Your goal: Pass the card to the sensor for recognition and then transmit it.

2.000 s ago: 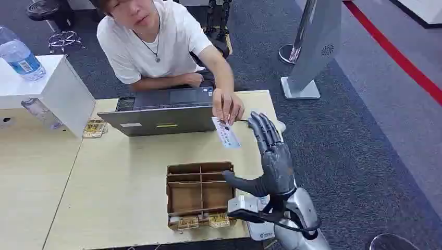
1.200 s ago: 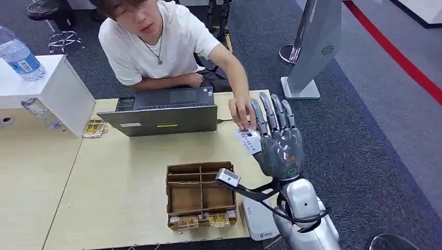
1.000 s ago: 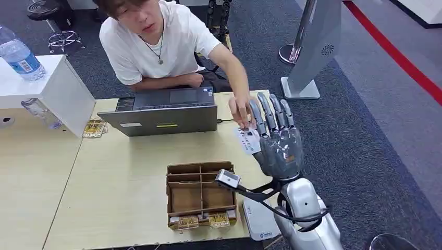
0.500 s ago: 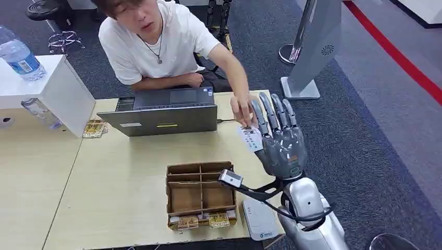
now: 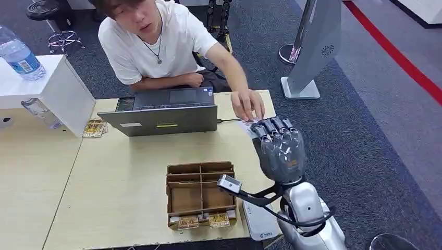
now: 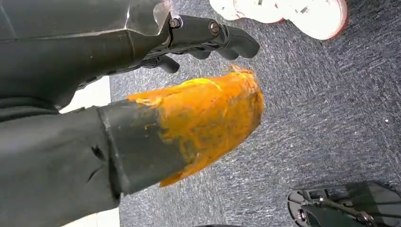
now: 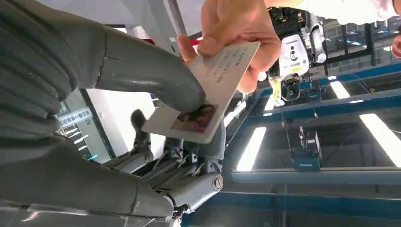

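— What changed? Fingers [image 5: 271, 126] of the right hand [image 5: 279, 148] have curled from spread onto the card [image 7: 208, 92].
— Held? Thumb pins its near end; the person's hand [image 7: 236, 33] holds the far end, above the table [image 5: 120, 172] edge.

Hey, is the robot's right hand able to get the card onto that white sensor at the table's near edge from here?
Probably yes. The right hand pinches the card, though the person's hand also holds it. The sensor lies uncovered beside the cardboard tray.

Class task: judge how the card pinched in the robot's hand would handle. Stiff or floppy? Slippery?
The card looks flat and unbent between the right hand and the person's hand, so probably stiff. Its thin, smooth printed face suggests it is light and may slip.
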Controlling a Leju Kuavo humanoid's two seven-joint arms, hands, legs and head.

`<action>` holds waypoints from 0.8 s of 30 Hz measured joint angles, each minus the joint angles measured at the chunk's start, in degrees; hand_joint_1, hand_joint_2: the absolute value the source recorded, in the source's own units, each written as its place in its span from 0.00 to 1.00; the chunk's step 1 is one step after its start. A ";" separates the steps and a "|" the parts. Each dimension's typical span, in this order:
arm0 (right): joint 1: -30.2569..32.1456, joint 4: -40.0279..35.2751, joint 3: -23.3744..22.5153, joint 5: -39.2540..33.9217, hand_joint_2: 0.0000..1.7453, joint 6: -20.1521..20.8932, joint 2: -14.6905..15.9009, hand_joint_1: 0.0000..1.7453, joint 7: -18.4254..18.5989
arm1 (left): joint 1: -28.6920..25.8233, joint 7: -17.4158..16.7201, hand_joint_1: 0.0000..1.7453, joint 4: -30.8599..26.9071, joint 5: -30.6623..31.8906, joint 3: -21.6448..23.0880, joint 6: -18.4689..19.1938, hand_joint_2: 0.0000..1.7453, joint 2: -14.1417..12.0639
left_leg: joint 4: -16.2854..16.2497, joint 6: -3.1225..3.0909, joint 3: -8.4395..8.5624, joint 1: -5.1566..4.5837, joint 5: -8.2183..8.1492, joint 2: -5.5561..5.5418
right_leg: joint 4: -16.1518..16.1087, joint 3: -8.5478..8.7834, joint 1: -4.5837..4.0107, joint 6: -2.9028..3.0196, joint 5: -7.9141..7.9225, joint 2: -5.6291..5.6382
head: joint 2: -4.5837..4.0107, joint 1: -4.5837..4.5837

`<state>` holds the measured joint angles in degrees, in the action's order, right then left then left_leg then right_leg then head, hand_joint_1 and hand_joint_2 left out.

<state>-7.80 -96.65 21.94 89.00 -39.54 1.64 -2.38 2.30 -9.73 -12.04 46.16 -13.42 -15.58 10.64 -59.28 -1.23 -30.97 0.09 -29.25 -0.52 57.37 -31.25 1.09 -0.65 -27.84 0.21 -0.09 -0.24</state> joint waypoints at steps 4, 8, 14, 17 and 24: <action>0.10 -0.11 0.57 -0.02 1.00 0.00 -0.02 1.00 0.35 | 0.00 0.00 0.00 0.00 0.13 -0.39 0.00 0.00 0.07 | 0.00 0.00 0.00 0.00 0.00 0.00 | 0.00 0.00 0.00 0.00 0.00 0.00 | 0.00 0.00; 0.25 -0.13 1.07 -0.02 1.00 0.00 -0.11 1.00 0.72 | 0.00 -0.02 0.00 0.00 0.20 -0.50 0.00 0.00 0.11 | 0.00 0.00 0.00 0.00 0.00 0.00 | 0.00 0.00 0.00 0.00 0.00 0.00 | 0.00 0.00; 0.86 -0.46 1.42 -2.19 1.00 0.00 -0.44 1.00 -1.10 | -0.01 -0.02 0.00 0.00 0.28 -0.94 0.04 0.00 0.15 | 0.00 0.00 0.00 0.00 0.00 0.00 | 0.00 0.00 0.00 0.00 0.00 0.00 | 0.00 0.00; 2.26 -0.42 0.16 -6.99 1.00 0.00 -2.12 1.00 -7.83 | -0.01 -0.02 0.00 0.00 0.31 -1.38 0.04 0.00 0.17 | 0.00 0.00 0.00 0.00 0.00 0.00 | 0.00 0.00 0.00 0.00 0.00 0.00 | 0.00 0.00; 5.43 1.60 -3.83 -17.06 1.00 0.00 -5.57 1.00 -15.67 | -0.02 0.00 0.00 0.00 0.37 -2.54 -0.09 0.00 0.20 | 0.01 0.00 0.00 0.01 0.00 0.00 | 0.00 0.00 0.00 0.00 0.00 0.00 | 0.00 0.00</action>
<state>-2.37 -95.05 18.12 71.94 -39.54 -3.94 -18.06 2.29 -9.73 -12.04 46.53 -15.96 -15.67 10.84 -59.28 -1.22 -30.97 0.09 -29.25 -0.53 57.37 -31.25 1.09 -0.65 -27.84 0.21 -0.09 -0.24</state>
